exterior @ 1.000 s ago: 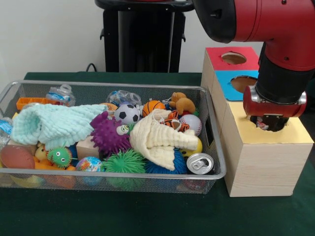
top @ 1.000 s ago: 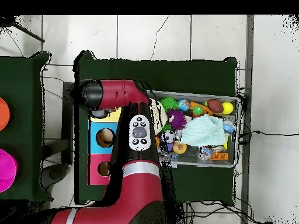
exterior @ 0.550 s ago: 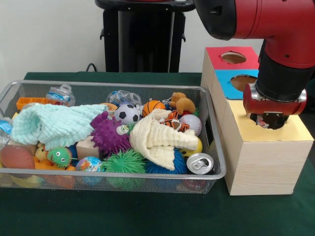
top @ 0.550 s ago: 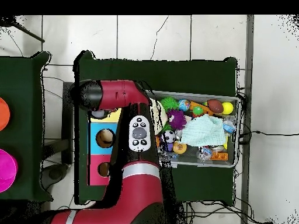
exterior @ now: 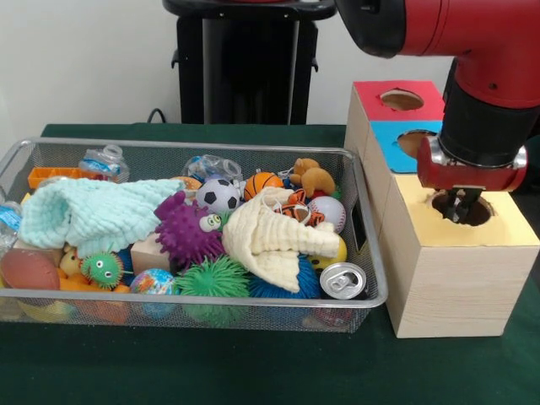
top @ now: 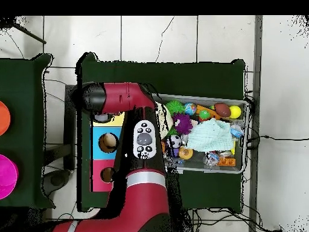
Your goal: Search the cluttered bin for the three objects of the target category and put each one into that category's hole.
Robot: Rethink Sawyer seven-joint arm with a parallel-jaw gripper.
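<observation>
1. Dark green cloth-covered surface (exterior: 253, 371) against a plain pale wall; from overhead it sits on a light tiled floor (top: 181, 36).
2. The silver wire-mesh bin (exterior: 194, 299) takes up the left side in the front view and it's packed. There's a mint green knitted cloth (exterior: 93, 211), a cream knitted cloth (exterior: 270, 240), a purple spiky ball (exterior: 181, 228), a green spiky ball (exterior: 213, 277), a small black-and-white soccer ball (exterior: 219, 195), a mini orange basketball (exterior: 262, 181), a white baseball (exterior: 327, 213), a brown plush toy (exterior: 314, 177) and a silver drink can (exterior: 343, 279) lying in the near right corner with its top facing us.
3. Just beside the bin's right end is the long wooden sorting box (exterior: 447, 270), topped with red, blue and yellow panels, each with a round hole.
4. The red and black arm (exterior: 485, 76) comes down over the yellow panel's hole (exterior: 464, 209), the one nearest the camera.
5. The fingers (exterior: 460, 205) are partly open, tips down inside that hole.
6. From overhead the arm covers the yellow end of the box, so the fingers don't show there.
</observation>
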